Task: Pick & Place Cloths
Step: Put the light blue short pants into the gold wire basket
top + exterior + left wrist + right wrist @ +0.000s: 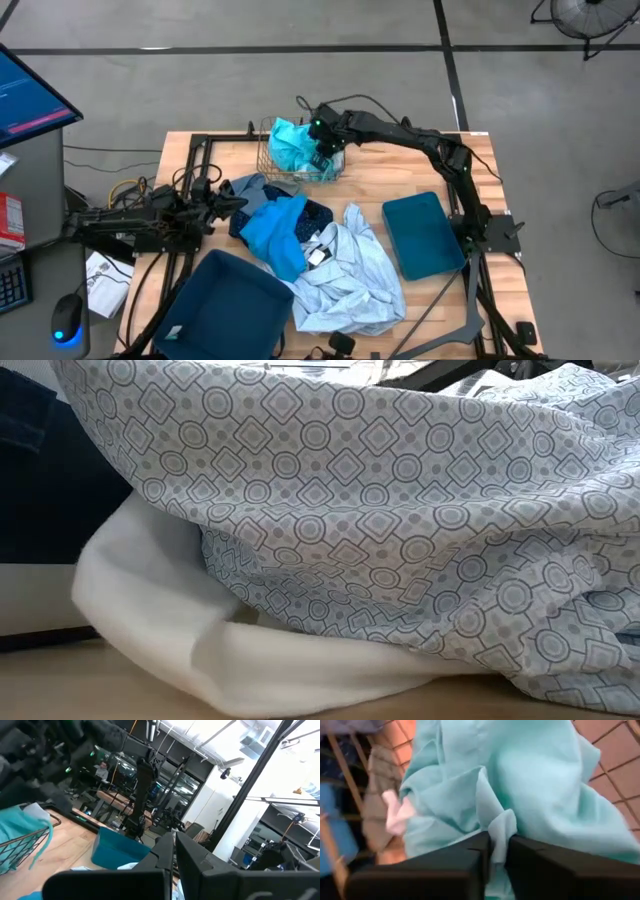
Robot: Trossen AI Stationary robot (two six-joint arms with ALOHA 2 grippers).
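Observation:
A turquoise cloth (290, 145) lies in the gold wire basket (268, 160) at the table's far middle. My right gripper (325, 152) is over the basket, shut on this cloth (530, 780). A pile of cloths lies at mid-table: bright blue (272, 232), navy with dots (316, 214), grey (250, 186) and pale grey-blue (350, 280). In the low view the patterned pale cloth (380, 490) lies over a white one (160, 620). My left gripper (222, 204) is at the pile's left edge, shut (174, 855) and empty. My right gripper pinches a small fold of the turquoise cloth (501, 827) between its two fingers (465, 860). The fingers come slanting down from the table's right side. The rest of the cloth lies bunched in the basket beyond the fingertips.
A dark teal bin (425, 235) stands at the right and another (225, 305) at the near left. The black frame rails (190, 160) run along the table's left side. A monitor (30, 95) and a mouse (65, 325) are off the table's left edge.

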